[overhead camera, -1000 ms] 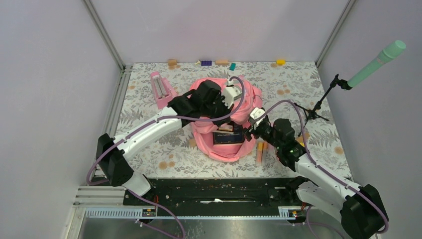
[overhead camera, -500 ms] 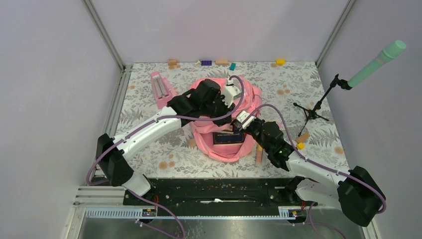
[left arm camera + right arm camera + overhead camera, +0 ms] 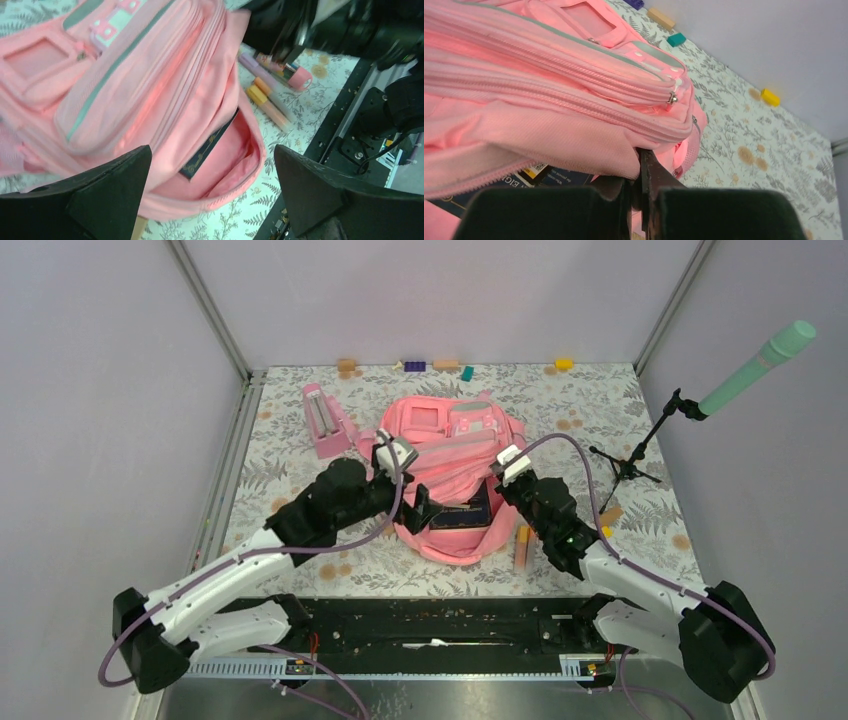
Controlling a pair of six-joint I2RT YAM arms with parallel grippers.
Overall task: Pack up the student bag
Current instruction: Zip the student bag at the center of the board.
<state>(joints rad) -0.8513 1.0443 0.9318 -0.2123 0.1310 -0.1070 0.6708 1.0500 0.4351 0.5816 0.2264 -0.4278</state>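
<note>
Stand, small pink triangular one (image 3: 322,418), sat at far left of the floral table cover (image 3: 300,540), apart from the action.

Left gripper (image 3: 212,150) was spread wide and holding nothing. It hovered at the near-left side of the bag's mouth, wrist cam looking straight into the opening. Judgement: free to fetch the next item.

Student bag (image 3: 450,440), a large soft pink fabric backpack with grey-green trim, lay flat mid-table between the two arms. Front pockets faced up and the main opening faced the arm bases.

Dark navy flat book (image 3: 462,515) sat partly inside that opening, near edge showing under the upper flap.

Right gripper (image 3: 642,185) was clenched. Right wrist view showed the bag's upper lip running down into the closed jaws, so it looked pinched on the fabric at the mouth's right side. Likely purpose: lift the lip so the mouth stays open for loading.

Orange and purple markers (image 3: 267,102) lay on the table just beside the bag's right edge, near the right arm. Probably next to go in.

Mint-green microphone on a black stand (image 3: 757,368) stood far right, not involved.
</note>
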